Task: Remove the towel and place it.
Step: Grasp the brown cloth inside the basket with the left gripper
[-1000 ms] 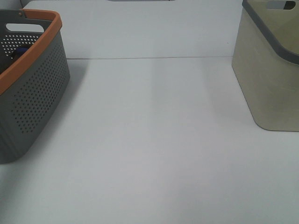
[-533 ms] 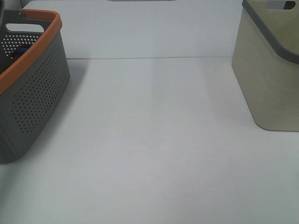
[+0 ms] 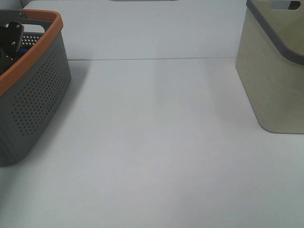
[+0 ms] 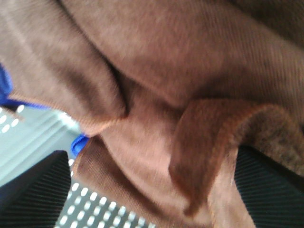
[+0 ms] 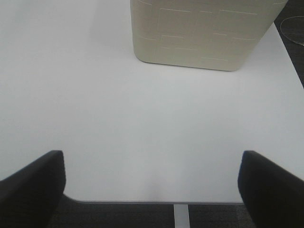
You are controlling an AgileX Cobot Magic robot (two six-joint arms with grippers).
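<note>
A brown towel (image 4: 156, 95) fills the left wrist view, crumpled inside the grey basket with an orange rim (image 3: 38, 95) at the left of the table. My left gripper (image 4: 152, 190) is open, its two dark fingers wide apart on either side of a hanging fold of the towel. In the high view only a black part of that arm (image 3: 10, 38) shows inside the basket; the towel is hidden there. My right gripper (image 5: 152, 190) is open and empty above the white table, out of the high view.
A beige bin with a grey rim (image 3: 275, 80) stands at the right of the table and also shows in the right wrist view (image 5: 204, 33). Something blue (image 4: 80, 144) lies under the towel on the basket's perforated floor (image 4: 95, 209). The table's edge (image 5: 142, 202) lies below the right gripper.
The left arm has come into the high view inside the basket, where only the basket's inside showed before. Nothing else has moved.
</note>
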